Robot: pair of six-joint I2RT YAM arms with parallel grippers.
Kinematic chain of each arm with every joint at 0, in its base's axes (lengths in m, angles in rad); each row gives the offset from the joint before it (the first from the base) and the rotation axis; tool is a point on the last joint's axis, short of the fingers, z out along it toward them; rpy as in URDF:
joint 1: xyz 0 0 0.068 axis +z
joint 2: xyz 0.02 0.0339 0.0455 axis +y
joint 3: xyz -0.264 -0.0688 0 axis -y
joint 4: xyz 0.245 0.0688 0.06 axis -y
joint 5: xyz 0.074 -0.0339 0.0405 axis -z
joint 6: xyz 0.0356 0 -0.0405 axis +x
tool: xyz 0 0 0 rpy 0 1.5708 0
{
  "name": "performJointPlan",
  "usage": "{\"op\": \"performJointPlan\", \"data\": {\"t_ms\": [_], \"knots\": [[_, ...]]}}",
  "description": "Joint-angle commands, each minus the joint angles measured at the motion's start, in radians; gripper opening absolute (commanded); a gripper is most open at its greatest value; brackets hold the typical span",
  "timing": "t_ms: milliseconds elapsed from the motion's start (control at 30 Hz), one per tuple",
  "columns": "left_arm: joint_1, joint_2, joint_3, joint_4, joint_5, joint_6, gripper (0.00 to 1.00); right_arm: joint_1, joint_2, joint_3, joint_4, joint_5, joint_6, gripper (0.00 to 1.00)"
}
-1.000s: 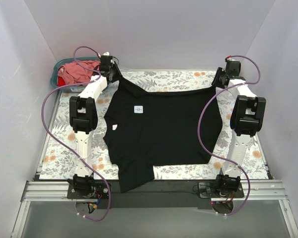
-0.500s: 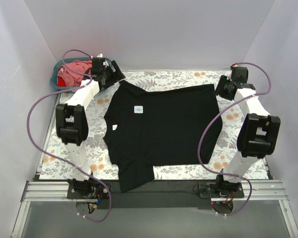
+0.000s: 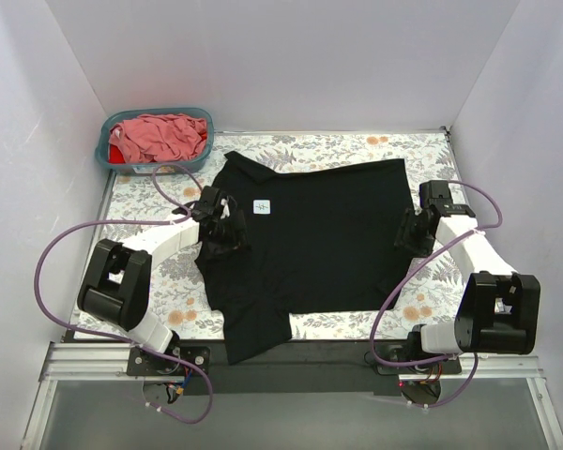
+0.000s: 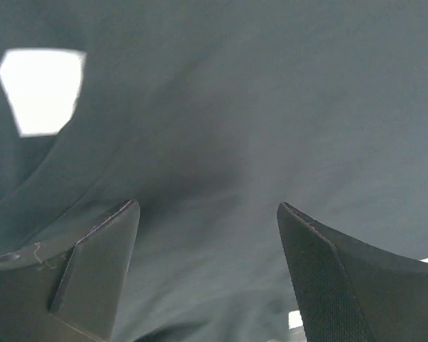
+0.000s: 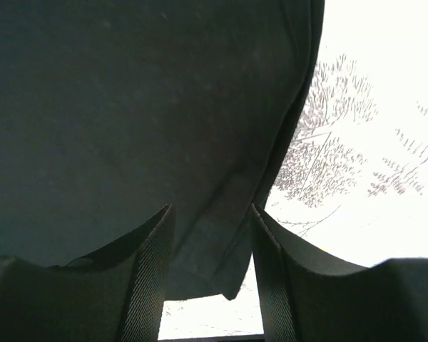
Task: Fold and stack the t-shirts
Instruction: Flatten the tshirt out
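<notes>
Black shirt [image 3: 310,244] lies spread flat on the floral table cover [image 3: 131,281], collar at the far left, white chest mark [image 3: 261,207] facing up, and one sleeve reaching to the near edge. Left gripper [image 3: 225,228] sits over the shirt's left side near the mark. In the wrist view the left gripper [image 4: 207,206] has its fingers spread wide and holds nothing, with black cloth and a white patch beyond them. Right gripper [image 3: 408,234] is at the shirt's right edge. Its fingers [image 5: 146,278] are parted by a narrower gap and unclenched, and the shirt's hem runs between them. Can't tell if they touch the cloth. Pink and red shirts [image 3: 159,136] are bunched in the teal basket [image 3: 101,153] at the far left corner.
</notes>
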Motion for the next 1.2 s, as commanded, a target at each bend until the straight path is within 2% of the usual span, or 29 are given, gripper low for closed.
{"op": "performJointPlan", "data": {"t_ms": [0, 300, 633, 833, 1100, 1167], "knots": [[0.011, -0.047, -0.043, -0.017, -0.045, 0.014, 0.77, -0.003, -0.022, -0.043, -0.019, 0.012, 0.065, 0.52], [0.012, -0.073, -0.177, 0.066, -0.087, 0.004, 0.74, -0.021, -0.062, -0.161, 0.016, -0.023, 0.157, 0.47], [0.011, -0.056, -0.183, 0.068, -0.11, 0.001, 0.73, -0.029, -0.08, -0.204, 0.013, -0.014, 0.159, 0.47], [0.011, -0.056, -0.185, 0.066, -0.105, -0.001, 0.72, -0.029, -0.071, -0.221, 0.066, -0.025, 0.158, 0.45], [0.012, -0.043, -0.182, 0.059, -0.111, -0.001, 0.72, -0.029, -0.057, -0.22, 0.086, -0.037, 0.159, 0.35], [0.011, -0.041, -0.183, 0.055, -0.113, 0.001, 0.72, -0.032, -0.049, -0.217, 0.085, 0.015, 0.151, 0.33]]}}
